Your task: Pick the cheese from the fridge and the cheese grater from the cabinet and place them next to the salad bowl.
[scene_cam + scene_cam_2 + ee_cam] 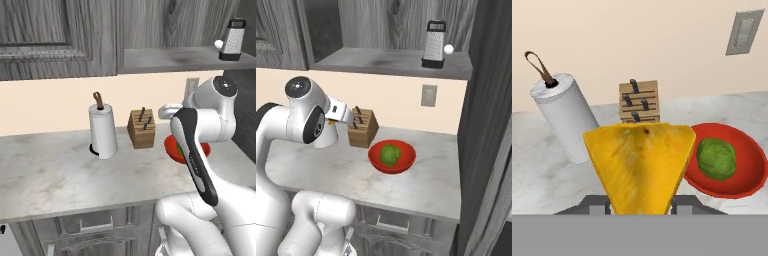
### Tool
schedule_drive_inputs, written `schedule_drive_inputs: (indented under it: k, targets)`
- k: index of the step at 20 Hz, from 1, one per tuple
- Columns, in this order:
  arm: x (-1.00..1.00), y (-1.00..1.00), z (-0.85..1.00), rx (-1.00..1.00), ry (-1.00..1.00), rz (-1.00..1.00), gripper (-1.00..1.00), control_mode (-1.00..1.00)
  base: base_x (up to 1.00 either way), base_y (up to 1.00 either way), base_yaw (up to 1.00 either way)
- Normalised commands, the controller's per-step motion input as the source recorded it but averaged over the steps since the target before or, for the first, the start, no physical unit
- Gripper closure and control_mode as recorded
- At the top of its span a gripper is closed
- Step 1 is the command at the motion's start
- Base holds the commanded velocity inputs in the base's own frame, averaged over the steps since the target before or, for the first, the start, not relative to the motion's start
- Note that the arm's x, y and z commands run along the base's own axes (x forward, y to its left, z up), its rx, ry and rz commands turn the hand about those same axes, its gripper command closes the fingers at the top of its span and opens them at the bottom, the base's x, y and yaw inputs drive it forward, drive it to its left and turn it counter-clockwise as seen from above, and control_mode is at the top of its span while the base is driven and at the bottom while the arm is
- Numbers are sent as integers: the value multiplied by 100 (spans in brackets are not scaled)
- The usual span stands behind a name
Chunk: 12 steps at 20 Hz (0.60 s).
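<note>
Cheese [639, 167], a yellow-orange wedge, sits closest in the hand view, clamped in the nearly closed pincer [640, 202] above the marble counter [50, 170]. Beyond it, to the right, rests the salad bowl [737, 172], red, with a green lettuce ball [716, 158] inside. A wooden knife block [640, 102] stands farther back, and a paper towel roll [564, 117] stands to its left. On the cabinet [381, 25] shelf up high, the cheese grater [434, 44] stands upright beside a small white ball [448, 49]. A wall outlet [429, 95] sits below that shelf.
</note>
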Motion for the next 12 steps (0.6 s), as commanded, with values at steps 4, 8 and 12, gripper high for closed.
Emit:
schedule_drive_inputs:
  k: [4,8,12]
  targets:
    - [0,0,0,0,0,0,100,100,50,4,0]
    - [0,0,0,0,0,0,100,100,30,3,1]
    - [0,0,0,0,0,0,100,100,0,0,0]
